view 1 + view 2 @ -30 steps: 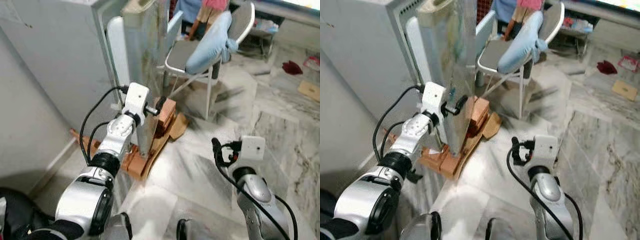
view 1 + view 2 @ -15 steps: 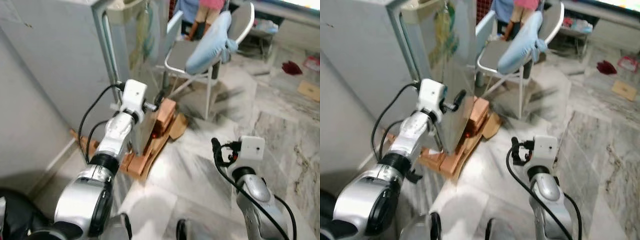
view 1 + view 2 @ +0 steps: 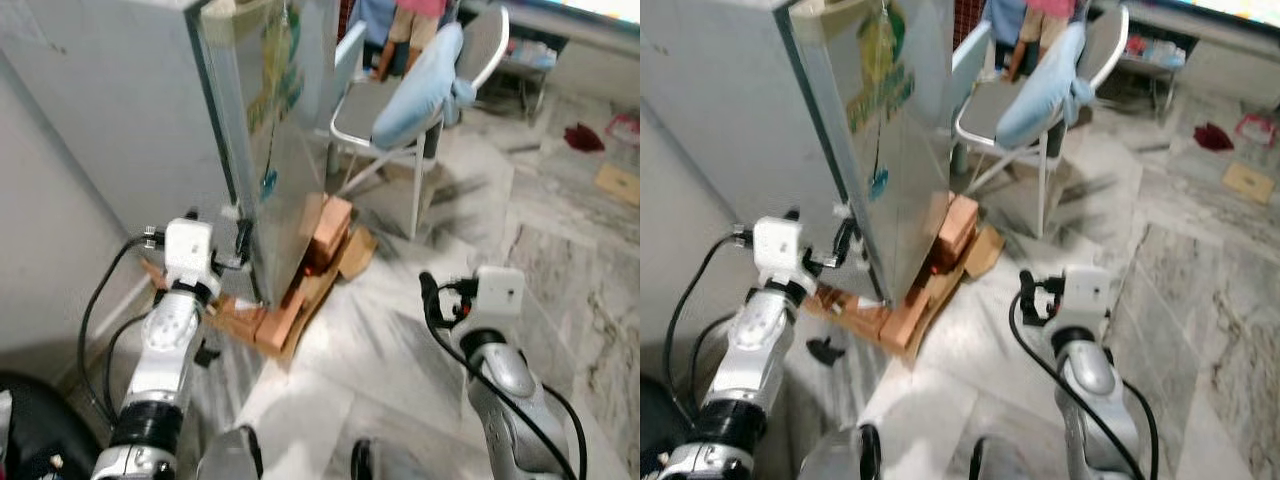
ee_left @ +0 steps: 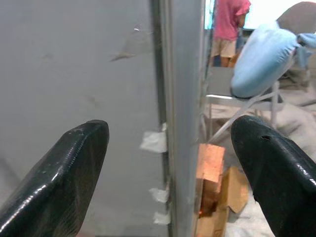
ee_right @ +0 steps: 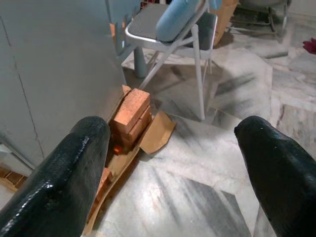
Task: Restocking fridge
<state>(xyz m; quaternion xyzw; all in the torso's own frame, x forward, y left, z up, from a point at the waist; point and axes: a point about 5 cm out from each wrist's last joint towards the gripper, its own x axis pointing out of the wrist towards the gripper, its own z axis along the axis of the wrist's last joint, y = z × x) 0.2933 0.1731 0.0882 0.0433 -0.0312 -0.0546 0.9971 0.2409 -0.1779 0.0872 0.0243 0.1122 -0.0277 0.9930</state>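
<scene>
Head and wrist views of the robot standing at the grey fridge (image 3: 120,110), which rests on bricks (image 3: 325,230) and cardboard (image 3: 355,252) laid on the marble floor (image 3: 560,260).

1. Fridge. Its door (image 3: 890,150), carrying a green sticker (image 3: 880,80), lies flush or very nearly flush with the cabinet. The seam between door and cabinet runs upright through the left wrist view, with scraps of white tape (image 4: 154,142) along it.

2. Left gripper (image 3: 240,245). It is held at the lower part of the fridge, just beside the door's front edge. The left wrist view shows its 2 black fingers (image 4: 59,177) spread wide with nothing between them, aimed along the seam.

3. Right gripper (image 3: 430,300). It hangs low over the floor, well apart from the fridge. Its fingers (image 5: 64,173) are likewise spread and empty, and they look toward the bricks and a folding chair (image 3: 400,100) draped with a blue cushion (image 3: 420,85).

4. Background. A person (image 3: 410,25) stands behind the chair.

Step in hand, as a judgement: door handling at the fridge. No item to be stocked can be made out in either gripper or on the floor nearby. With the door apparently shut, the next move would call either for hooking a finger on the door edge and swinging it out, or for turning away to fetch goods; the frames do not settle which.
</scene>
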